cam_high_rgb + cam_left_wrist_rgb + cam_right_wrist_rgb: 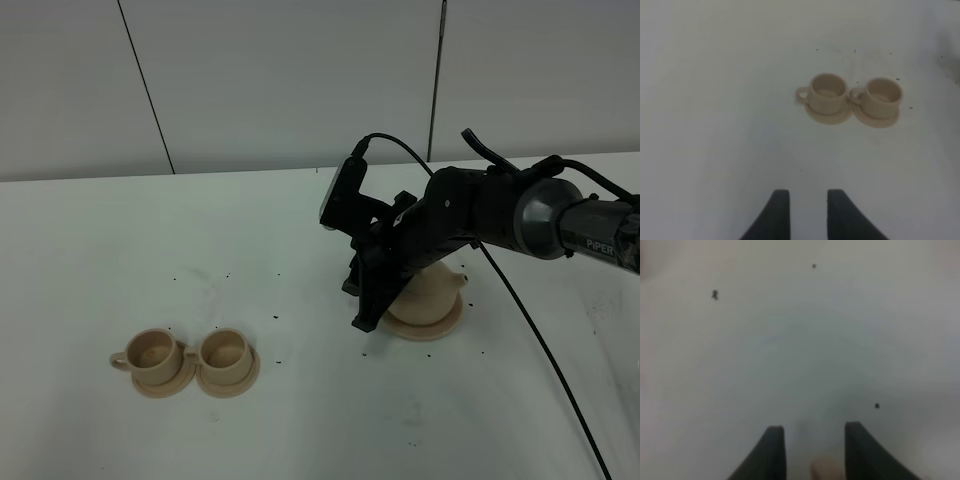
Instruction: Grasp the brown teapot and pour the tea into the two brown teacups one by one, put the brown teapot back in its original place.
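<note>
The brown teapot [432, 290] sits on its wide saucer [442, 326], right side of the table [300, 230]. We see the right gripper [814, 427], jaws half-parted around a tan sliver [826, 470]; whether they grip it, we cannot tell. The left gripper [807, 192], narrowly parted and empty, faces the two brown teacups [829, 90].

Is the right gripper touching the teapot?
Cannot tell. Exterior view: right gripper hides the teapot's handle side. Wrist view: only a blurred tan bit between the fingers.

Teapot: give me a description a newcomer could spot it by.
On the white table, look right of centre, beneath the black right arm. The brown teapot sits on a wide tan saucer. It is squat, round and spouted, far bigger than the two small teacups at the left.
</note>
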Robot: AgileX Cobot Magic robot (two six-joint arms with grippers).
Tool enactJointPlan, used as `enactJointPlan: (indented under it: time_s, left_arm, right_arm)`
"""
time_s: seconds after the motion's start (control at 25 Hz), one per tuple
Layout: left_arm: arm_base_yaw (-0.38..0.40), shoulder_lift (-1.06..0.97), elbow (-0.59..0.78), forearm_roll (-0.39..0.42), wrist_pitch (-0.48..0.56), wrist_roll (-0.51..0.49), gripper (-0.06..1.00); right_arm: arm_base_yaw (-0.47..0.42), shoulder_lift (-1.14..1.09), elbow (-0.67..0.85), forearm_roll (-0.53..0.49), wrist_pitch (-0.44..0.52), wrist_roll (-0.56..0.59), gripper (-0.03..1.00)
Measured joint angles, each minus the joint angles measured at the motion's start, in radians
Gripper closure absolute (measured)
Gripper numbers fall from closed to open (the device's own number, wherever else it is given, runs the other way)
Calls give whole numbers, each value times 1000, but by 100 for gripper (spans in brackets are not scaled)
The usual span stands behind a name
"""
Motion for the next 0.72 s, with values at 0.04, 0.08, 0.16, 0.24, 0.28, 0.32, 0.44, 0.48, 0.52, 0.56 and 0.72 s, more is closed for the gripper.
enactJointPlan:
  time_s: [0.04, 0.08, 0.16, 0.24, 0.28, 0.32, 0.44, 0.48, 0.52, 0.56, 0.72]
  left_arm:
    - [0, 0, 0, 0, 0, 0, 69]
    - [0, 0, 0, 0, 0, 0, 69]
    - [0, 0, 0, 0, 0, 0, 69]
    - [0, 0, 0, 0, 0, 0, 69]
    - [0, 0, 0, 0, 0, 0, 69]
    - [0, 0, 0, 0, 0, 0, 69]
    - [0, 0, 0, 0, 0, 0, 69]
    - [0, 0, 0, 0, 0, 0, 69]
    - [0, 0, 0, 0, 0, 0, 69]
    - [0, 0, 0, 0, 0, 0, 69]
    - [0, 0, 0, 0, 0, 0, 69]
  right_arm:
    - [0, 0, 0, 0, 5, 0, 69]
    - [0, 0, 0, 0, 7, 0, 69]
    - [0, 0, 0, 0, 10, 0, 69]
    - [0, 0, 0, 0, 15, 0, 69]
    - [0, 0, 0, 0, 18, 0, 69]
    - [0, 0, 0, 0, 21, 0, 69]
    - [0, 0, 0, 0, 31, 0, 69]
    - [0, 0, 0, 0, 32, 0, 69]
    - [0, 0, 0, 0, 34, -1, 69]
    - [0, 0, 0, 0, 35, -1, 69]
    - [0, 0, 0, 0, 20, -14, 69]
